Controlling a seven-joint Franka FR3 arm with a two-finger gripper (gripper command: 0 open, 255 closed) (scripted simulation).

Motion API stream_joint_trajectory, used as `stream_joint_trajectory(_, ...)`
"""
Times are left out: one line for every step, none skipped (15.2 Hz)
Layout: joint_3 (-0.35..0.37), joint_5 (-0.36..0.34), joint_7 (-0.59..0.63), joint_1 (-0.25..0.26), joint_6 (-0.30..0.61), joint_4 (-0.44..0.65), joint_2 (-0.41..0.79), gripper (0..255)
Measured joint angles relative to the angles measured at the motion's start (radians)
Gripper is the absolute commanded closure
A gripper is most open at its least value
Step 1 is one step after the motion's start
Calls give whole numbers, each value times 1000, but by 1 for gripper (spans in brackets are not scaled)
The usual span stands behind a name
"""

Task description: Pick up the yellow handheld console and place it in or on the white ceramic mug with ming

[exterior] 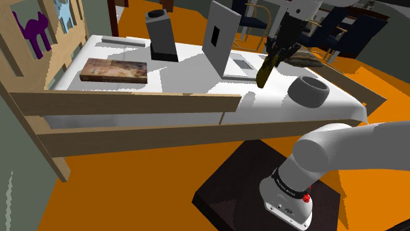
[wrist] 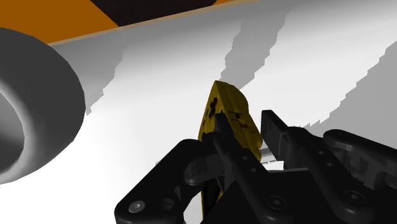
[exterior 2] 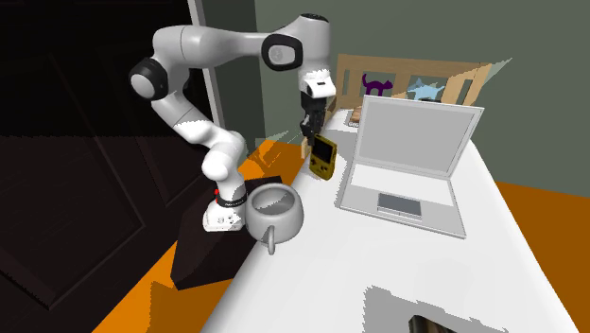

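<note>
The yellow handheld console point(exterior 2: 323, 156) hangs in the air above the white table, clasped at its upper end by my black gripper point(exterior 2: 309, 130). In the shoulder view the console point(exterior: 266, 69) dangles tilted below the gripper point(exterior: 276, 51), up and to the left of the mug. The mug point(exterior: 309, 91) is a plain grey-white round pot standing upright near the table's edge by the stand; in the second exterior view the mug point(exterior 2: 275, 212) sits below and left of the console. In the wrist view the fingers point(wrist: 236, 147) pinch the console point(wrist: 229, 114), and the mug point(wrist: 38, 108) lies off to one side.
An open grey laptop point(exterior 2: 411, 156) stands close beside the console. A book point(exterior: 113, 71) and a dark box-shaped appliance point(exterior: 161, 36) lie farther along the table point(exterior: 190, 79). A wooden frame rail point(exterior: 131, 105) runs along the table's near side in the shoulder view.
</note>
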Motion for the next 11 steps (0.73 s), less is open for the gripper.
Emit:
stream_joint_trajectory(2,2,2,1,-9,13,3,255)
stream_joint_trajectory(2,2,1,1,-25,31,6,255)
stream_joint_trajectory(1,1,-1,1,-38,48,9,255)
stream_joint_trajectory(1,2,-1,1,-49,62,14,255)
stream_joint_trajectory(2,3,-1,2,-59,77,18,255)
stream_joint_trajectory(0,2,-3,1,-72,94,23,255)
stream_joint_trajectory(0,2,-4,2,-84,113,28,255)
stream_joint_trajectory(1,3,-3,3,-97,130,33,255)
stream_joint_trajectory(2,5,-3,3,-108,147,39,255)
stream_joint_trajectory(3,5,-3,4,-122,165,42,255)
stream_joint_trajectory(3,6,-3,4,-135,182,46,255)
